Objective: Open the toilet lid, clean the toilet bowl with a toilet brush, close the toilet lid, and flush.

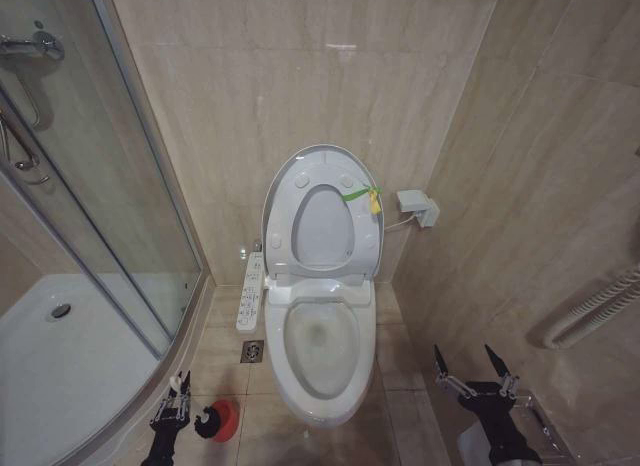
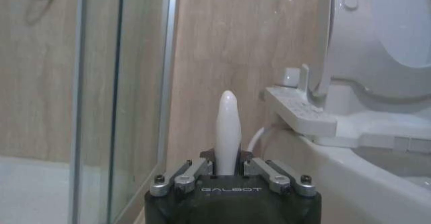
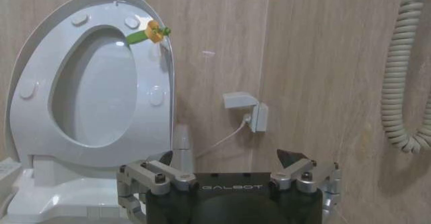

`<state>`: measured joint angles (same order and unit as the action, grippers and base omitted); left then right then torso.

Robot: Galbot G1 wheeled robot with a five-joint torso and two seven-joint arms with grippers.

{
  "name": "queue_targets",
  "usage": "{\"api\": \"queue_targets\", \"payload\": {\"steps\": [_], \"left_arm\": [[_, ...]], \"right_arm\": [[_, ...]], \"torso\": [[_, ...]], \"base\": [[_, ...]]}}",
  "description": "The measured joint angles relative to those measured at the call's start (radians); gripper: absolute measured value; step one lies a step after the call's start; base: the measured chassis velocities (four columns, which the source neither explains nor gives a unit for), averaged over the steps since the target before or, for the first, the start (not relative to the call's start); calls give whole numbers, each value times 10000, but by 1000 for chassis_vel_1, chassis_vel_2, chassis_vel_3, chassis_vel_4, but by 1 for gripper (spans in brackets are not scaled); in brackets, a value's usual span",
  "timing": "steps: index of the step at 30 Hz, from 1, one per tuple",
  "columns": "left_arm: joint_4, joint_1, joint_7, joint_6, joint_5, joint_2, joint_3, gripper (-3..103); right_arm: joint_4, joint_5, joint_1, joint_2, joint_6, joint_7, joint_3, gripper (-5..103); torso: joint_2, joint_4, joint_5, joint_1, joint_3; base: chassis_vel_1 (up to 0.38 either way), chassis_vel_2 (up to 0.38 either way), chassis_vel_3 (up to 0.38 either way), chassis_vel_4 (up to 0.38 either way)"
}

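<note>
Standing raised against the wall, the toilet lid (image 1: 322, 191) leaves the toilet bowl (image 1: 320, 358) exposed for scrubbing.
The toilet brush (image 2: 227, 128) is clamped by its handle in the left gripper (image 1: 178, 396), over its red holder (image 1: 225, 419) on the floor left of the bowl; the right gripper (image 1: 470, 361) is held wide, empty.

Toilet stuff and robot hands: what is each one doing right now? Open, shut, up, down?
toilet lid: up, against the wall.
seat ring: up too.
toilet bowl: uncovered.
toilet brush: handle gripped.
red holder: on the floor.
left gripper: jaws shut on the brush.
right gripper: jaws open, empty.
</note>
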<state>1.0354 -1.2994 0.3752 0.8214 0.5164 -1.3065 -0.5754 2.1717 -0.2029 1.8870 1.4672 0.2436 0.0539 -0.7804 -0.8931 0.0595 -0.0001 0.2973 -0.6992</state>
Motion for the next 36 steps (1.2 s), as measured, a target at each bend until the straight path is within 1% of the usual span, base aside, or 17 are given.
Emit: {"api": "queue_targets", "payload": {"steps": [5,20,24,29,31,36], "left_arm": [[-430,327,511,5,80,143,57,20],[-1079,763,1194,16,-21,346,-29,20],[-1345,1043,1344,16,97,383,28,20],[-1537,1399,1700,16,254,391,135,20],[-1659,1602,1935,16,381,388,247,20],[-1950,1897,2116,16,413,340,404,20]], "right_arm": [[-1,0,0,0,0,0,0,100],[0,0,0,0,0,0,0,100],[0,0,0,0,0,0,0,100],[-1,0,0,0,0,0,0,100],[0,0,0,0,0,0,0,100],[0,0,0,0,0,0,0,100]], "torso": [[0,0,0,0,0],[0,-1,1,0,0],[0,-1,1,0,0],[0,0,1,0,0],[0,0,1,0,0],[0,0,0,0,0]], "base": [[0,0,0,0],[0,0,0,0],[0,0,0,0],[0,0,0,0],[0,0,0,0],[0,0,0,0]]}}
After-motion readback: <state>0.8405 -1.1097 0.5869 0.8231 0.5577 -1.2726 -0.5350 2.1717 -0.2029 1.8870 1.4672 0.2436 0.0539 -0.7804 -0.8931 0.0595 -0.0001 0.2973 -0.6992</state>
